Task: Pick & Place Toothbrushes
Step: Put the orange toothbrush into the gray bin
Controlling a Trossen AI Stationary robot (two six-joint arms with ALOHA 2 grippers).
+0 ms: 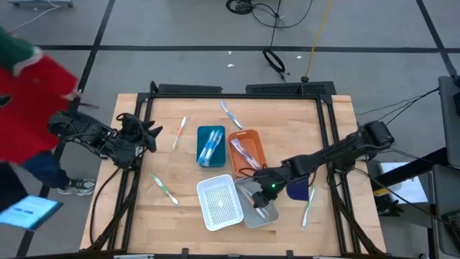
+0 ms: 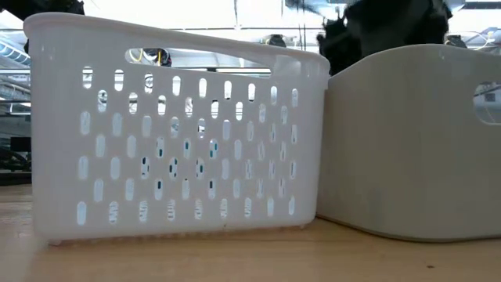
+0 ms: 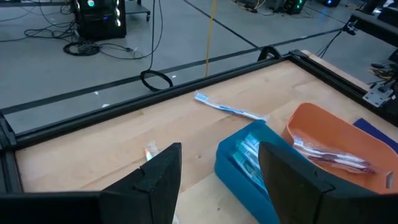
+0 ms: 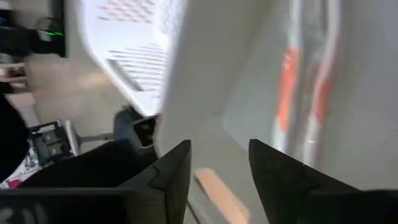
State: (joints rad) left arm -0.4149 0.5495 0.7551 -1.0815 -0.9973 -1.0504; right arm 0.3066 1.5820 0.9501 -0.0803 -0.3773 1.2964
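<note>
Four toothbrushes (image 1: 167, 189) lie loose on our table (image 1: 180, 216); our right gripper (image 1: 263, 193) spreads empty fingers above the grey bin (image 1: 260, 216), left gripper (image 1: 153, 134) open.

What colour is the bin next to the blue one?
Orange bin, clearest in the high view.
</note>
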